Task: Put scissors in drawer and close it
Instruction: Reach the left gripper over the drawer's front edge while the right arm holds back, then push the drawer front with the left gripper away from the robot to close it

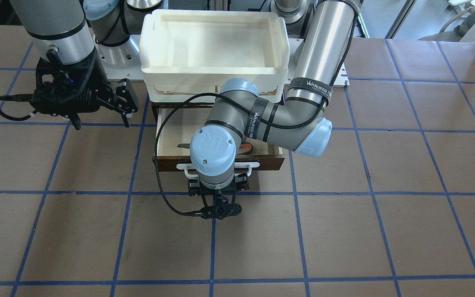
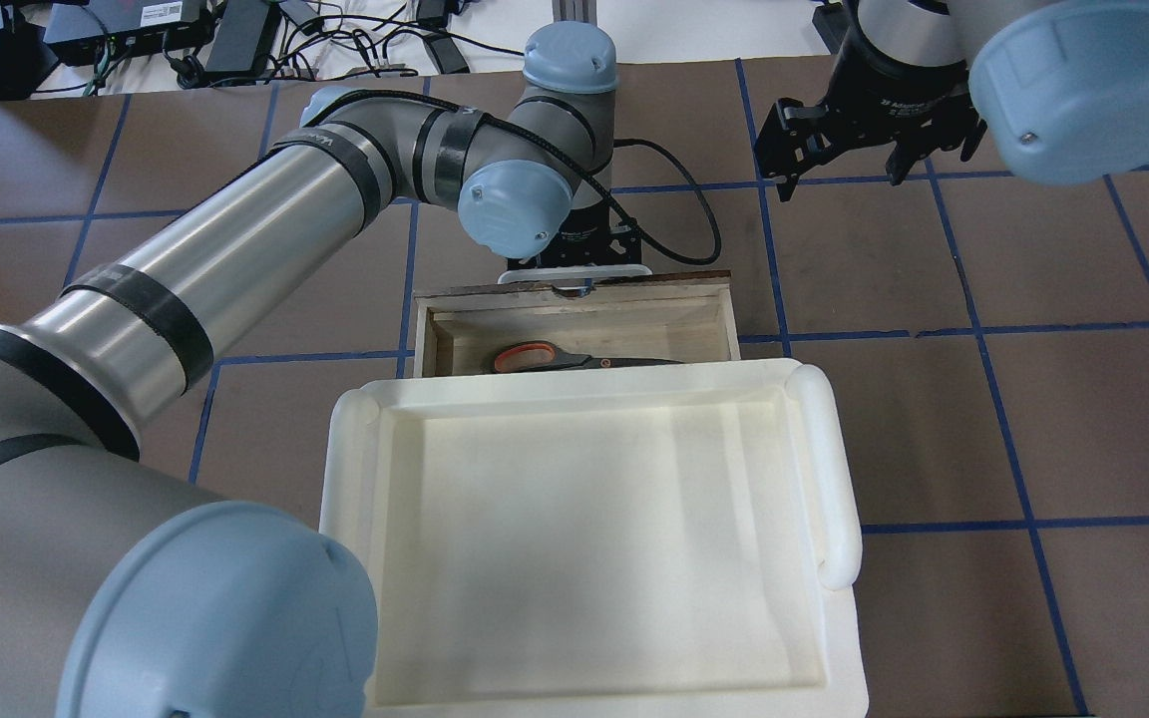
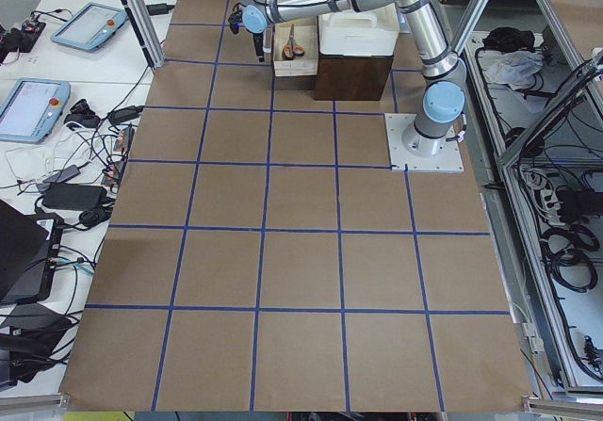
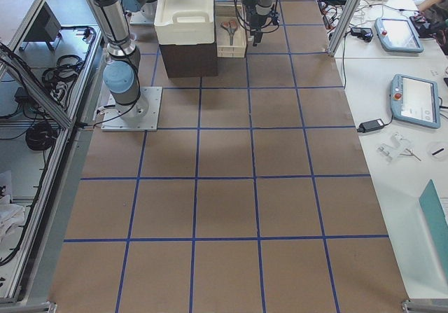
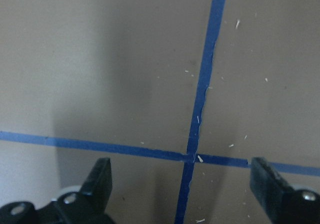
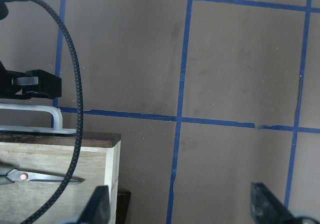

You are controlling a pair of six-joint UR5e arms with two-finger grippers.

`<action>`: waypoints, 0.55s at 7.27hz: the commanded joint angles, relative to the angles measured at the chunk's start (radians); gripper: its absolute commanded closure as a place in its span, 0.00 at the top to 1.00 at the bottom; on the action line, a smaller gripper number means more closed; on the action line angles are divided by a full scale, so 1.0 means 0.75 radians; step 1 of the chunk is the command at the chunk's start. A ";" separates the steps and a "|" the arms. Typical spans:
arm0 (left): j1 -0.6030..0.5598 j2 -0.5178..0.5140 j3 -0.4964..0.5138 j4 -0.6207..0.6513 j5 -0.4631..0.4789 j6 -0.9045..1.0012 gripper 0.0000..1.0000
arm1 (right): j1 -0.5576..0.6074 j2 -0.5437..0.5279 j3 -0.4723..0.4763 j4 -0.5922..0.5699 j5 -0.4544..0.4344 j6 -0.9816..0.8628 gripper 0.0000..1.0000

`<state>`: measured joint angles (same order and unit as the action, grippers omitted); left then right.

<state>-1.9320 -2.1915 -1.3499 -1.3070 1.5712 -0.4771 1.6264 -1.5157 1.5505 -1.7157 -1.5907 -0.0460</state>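
The scissors (image 2: 574, 357) lie in the open drawer (image 2: 656, 321), just robot-ward of the left gripper (image 5: 181, 176), which hangs spread and empty outside the drawer front; right gripper (image 6: 180, 206) spread too.

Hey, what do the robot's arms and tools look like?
The left arm and right arm are silver tubes with grey joints and light-blue caps. Black straps marked Wanjeed bind a braided black cable to the left one. The left tool and right tool are black, two-fingered.

Cabinet (image 4: 187, 59), probably wooden, on taped table (image 1: 386, 206)
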 commanded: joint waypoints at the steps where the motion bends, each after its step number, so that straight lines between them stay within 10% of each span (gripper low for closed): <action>1: -0.003 0.012 0.000 -0.008 -0.003 0.000 1.00 | 0.000 -0.002 0.001 0.003 0.004 0.000 1.00; 4: -0.001 0.048 -0.002 -0.171 -0.001 0.002 1.00 | 0.000 -0.004 0.001 -0.001 0.008 0.000 1.00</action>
<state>-1.9330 -2.1706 -1.3512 -1.3662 1.5696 -0.4761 1.6260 -1.5178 1.5508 -1.7146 -1.5860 -0.0466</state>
